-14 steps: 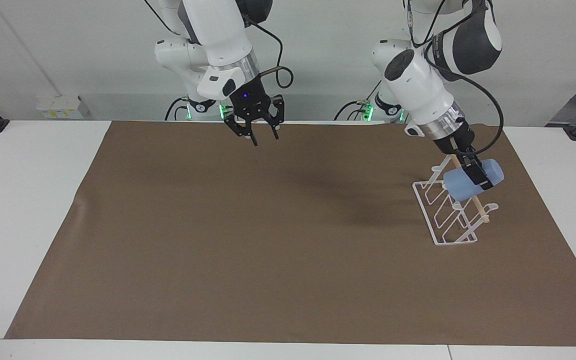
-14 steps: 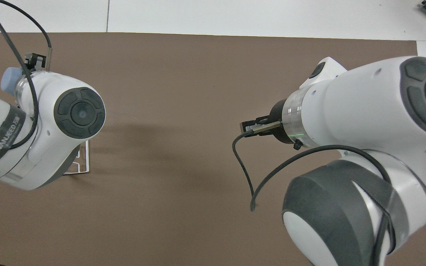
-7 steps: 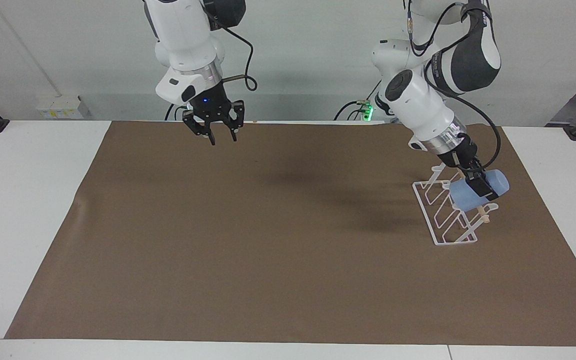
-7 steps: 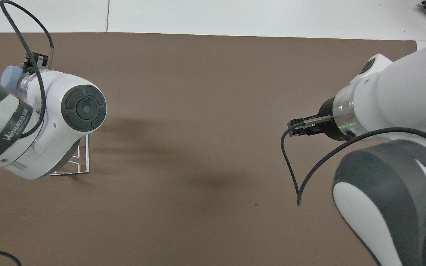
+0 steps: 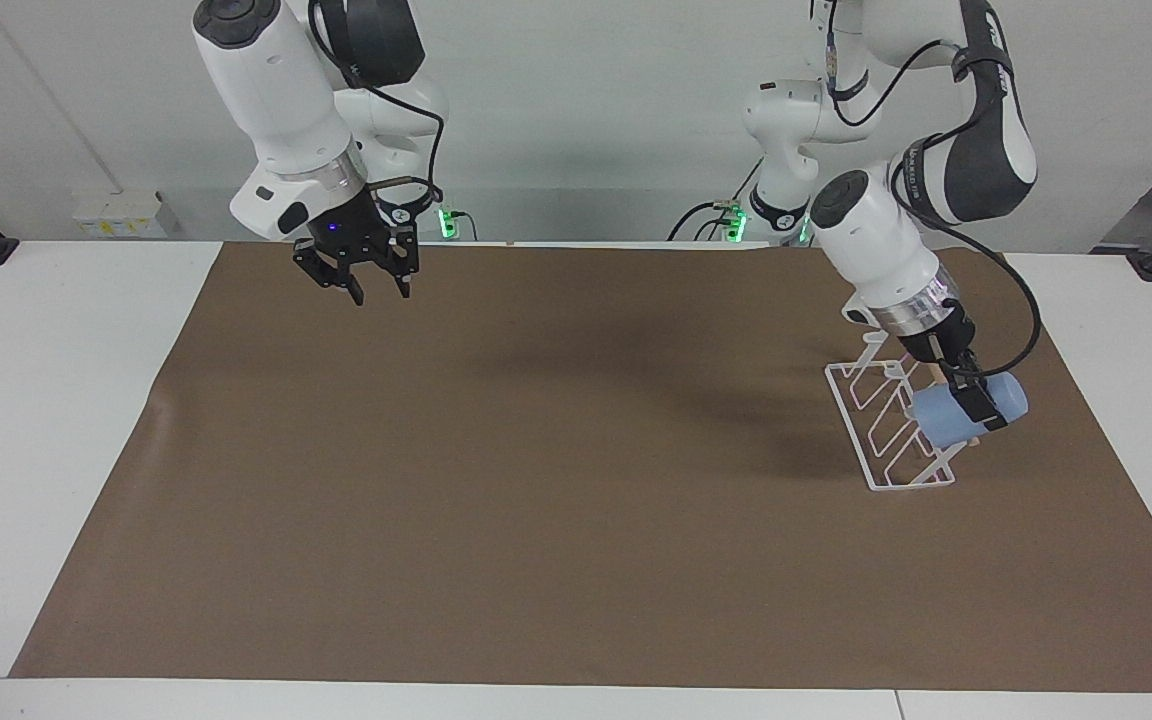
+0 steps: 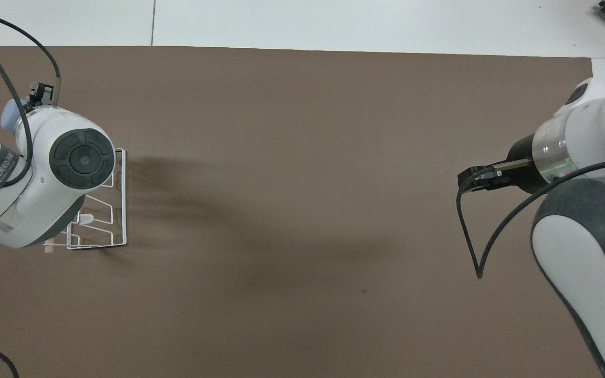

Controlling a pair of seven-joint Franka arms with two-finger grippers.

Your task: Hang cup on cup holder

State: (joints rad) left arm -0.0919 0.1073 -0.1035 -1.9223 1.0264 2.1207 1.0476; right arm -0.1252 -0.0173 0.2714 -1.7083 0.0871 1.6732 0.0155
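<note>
Facing view: the light-blue cup (image 5: 971,411) is held clamped by the left gripper (image 5: 976,404), tilted against the wire cup holder (image 5: 886,440) for hooking onto a prong; the right gripper (image 5: 376,290) is seen partly open and empty, moving over the brown mat (image 5: 536,480).

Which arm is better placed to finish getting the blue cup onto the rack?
The left arm. Its left gripper is already shut on the cup, right at the cup holder. The right gripper hangs empty above the mat at the right arm's end of the table, well away from both.
</note>
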